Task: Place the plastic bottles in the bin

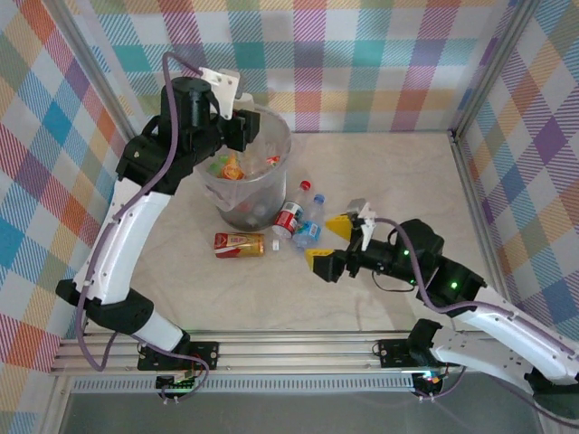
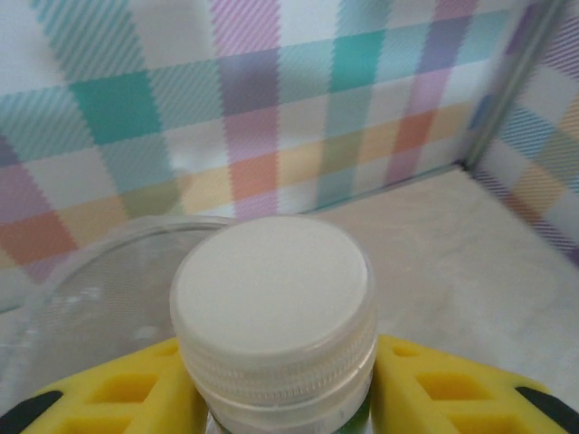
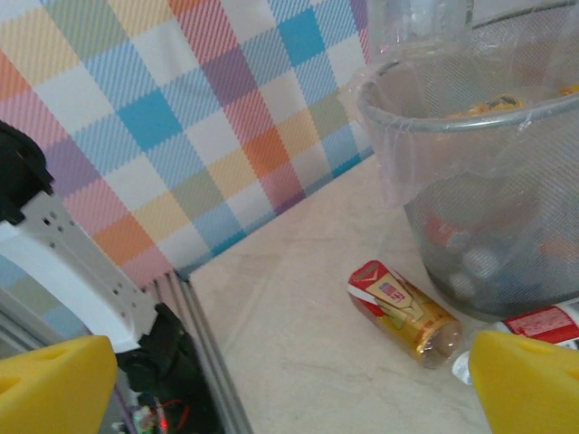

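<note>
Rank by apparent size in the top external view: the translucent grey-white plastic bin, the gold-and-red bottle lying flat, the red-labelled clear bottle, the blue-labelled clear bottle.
1. Translucent grey-white plastic bin, clearly largest.
2. Red-labelled clear bottle, gold-and-red bottle, blue-labelled clear bottle: too alike to rank.

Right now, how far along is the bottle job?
Done: several bottles already lie in the bin. In hand: left fingers shut on a white-capped bottle at the bin's rim, not yet dropped. Left: three on the table, a red-label bottle, a blue-label bottle and a gold-label bottle; right fingers open beside them, empty.
</note>
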Available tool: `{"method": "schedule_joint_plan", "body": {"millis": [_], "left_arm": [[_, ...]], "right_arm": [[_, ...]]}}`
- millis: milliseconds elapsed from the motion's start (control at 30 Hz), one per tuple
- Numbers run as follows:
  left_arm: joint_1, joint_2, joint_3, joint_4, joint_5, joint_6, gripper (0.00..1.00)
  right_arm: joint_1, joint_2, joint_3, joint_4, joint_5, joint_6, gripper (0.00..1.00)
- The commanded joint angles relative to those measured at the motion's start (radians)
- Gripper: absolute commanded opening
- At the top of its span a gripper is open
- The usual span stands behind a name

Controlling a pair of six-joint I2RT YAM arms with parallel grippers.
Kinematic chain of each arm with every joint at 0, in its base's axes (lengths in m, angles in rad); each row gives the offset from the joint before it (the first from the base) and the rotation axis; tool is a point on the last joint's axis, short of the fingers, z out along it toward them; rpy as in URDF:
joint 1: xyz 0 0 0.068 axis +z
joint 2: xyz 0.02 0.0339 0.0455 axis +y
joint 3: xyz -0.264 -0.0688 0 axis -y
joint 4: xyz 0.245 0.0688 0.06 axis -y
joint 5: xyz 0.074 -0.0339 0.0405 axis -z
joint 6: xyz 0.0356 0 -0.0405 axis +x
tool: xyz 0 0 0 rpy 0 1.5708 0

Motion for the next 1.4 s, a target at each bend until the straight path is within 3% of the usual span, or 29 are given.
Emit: {"method": "schedule_joint_plan", "body": {"millis": [0,300,533,967,1133,1367], "left_arm": [[0.027,0.023,0.033,0.012,-0.063,0.136,0.46],[0.058,0.187,0.112,0.024,-0.172,0.332,0.46],[0.067,0.33,0.167,0.012,-0.3,0.435,0.47],[0.081,0.468,0.05,0.069,-0.506,0.534,0.46],[0.081,0.469,0.02,0.041,-0.455,0.497,0.5],[0.081,0.429,0.052,-0.009,-0.372,0.43,0.68]], "right_arm": [[0.078,0.041,0.046,0.03,0.206,-0.124,1.0],[0.205,0.122,0.082,0.064,0.369,-0.236,1.0],[0.208,0.125,0.081,0.056,0.367,-0.226,1.0],[0.209,0.084,0.055,0.027,0.378,-0.197,1.0],[0.209,0.085,0.055,0.024,0.38,-0.195,1.0],[0.209,0.092,0.053,0.029,0.382,-0.188,1.0]]}}
